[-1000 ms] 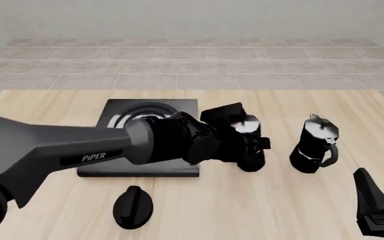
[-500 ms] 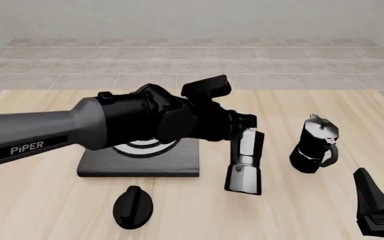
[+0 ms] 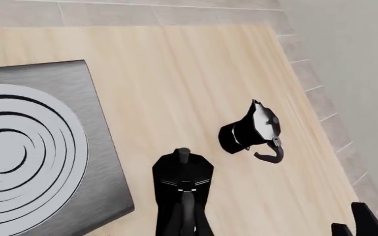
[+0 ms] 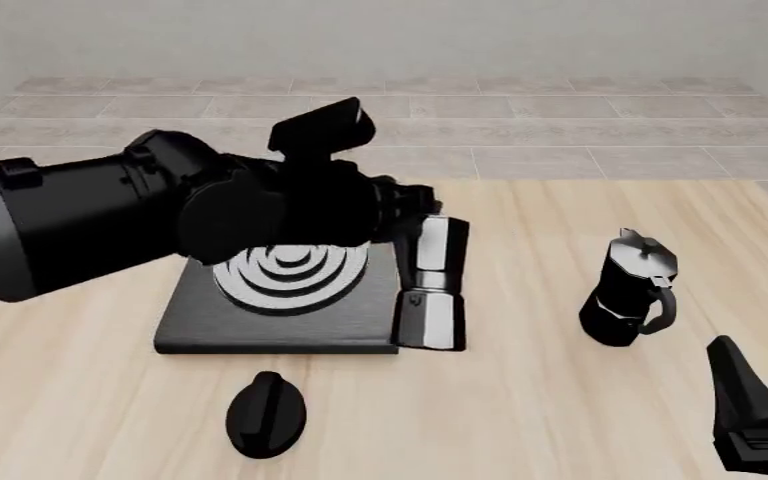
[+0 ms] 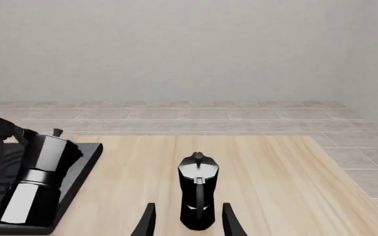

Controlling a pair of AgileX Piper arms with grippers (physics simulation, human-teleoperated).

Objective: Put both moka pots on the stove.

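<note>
Bright, even, simulator-flat light; all three views render sharp.

Shadows are faint. White glare streaks the held moka pot (image 4: 431, 295) beyond the left gripper's fingers and the stove (image 3: 57, 147) rings; light perhaps comes from overhead.

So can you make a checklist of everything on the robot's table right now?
Surface: light wooden table, with grey tiled floor beyond it.
Job's things: stove flat on the table, nothing on its rings. Held pot hangs at the stove's right edge, lifted and tilted. Second pot stands upright on the table to the right, apart from the stove.
Clutter: black knob in front of the stove.
Grippers: left gripper is shut on the held pot. Right gripper is open and low, its fingers short of the second pot, not gripping it.
Cables: nothing seen.
Surroundings: plain pale wall.
</note>
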